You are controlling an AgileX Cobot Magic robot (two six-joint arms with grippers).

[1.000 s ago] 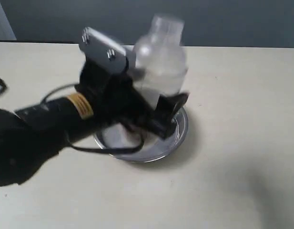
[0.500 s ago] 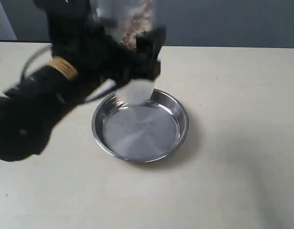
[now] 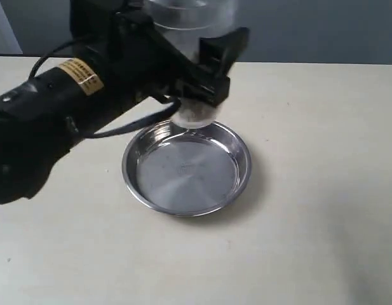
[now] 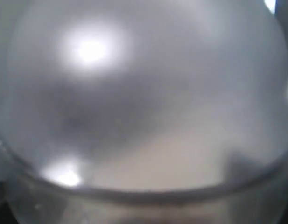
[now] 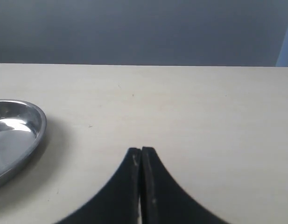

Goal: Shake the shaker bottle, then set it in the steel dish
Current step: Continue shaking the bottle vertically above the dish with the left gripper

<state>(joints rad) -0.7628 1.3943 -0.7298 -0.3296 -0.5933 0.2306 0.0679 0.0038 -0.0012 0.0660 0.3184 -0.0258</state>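
Observation:
My left gripper (image 3: pixel 205 70) is shut on the shaker bottle (image 3: pixel 194 114) and holds it in the air above the far rim of the steel dish (image 3: pixel 129 175). The bottle hangs with its base down, brown granules gathered there; its cap end runs off the top of the exterior view. Frosted plastic of the bottle (image 4: pixel 144 112) fills the left wrist view and hides the jaws. The dish holds nothing. My right gripper (image 5: pixel 141 153) is shut with nothing in it, low over the table, with the steel dish's (image 5: pixel 22 123) rim to one side.
The left arm (image 3: pixel 62 95) with its black cable stretches over the beige table (image 3: pixel 310 190) from the left side. A dark grey wall stands behind the table's far edge.
The left arm swung the bottle a little higher over the dish, still cap up. The granules have dropped to the lower end.

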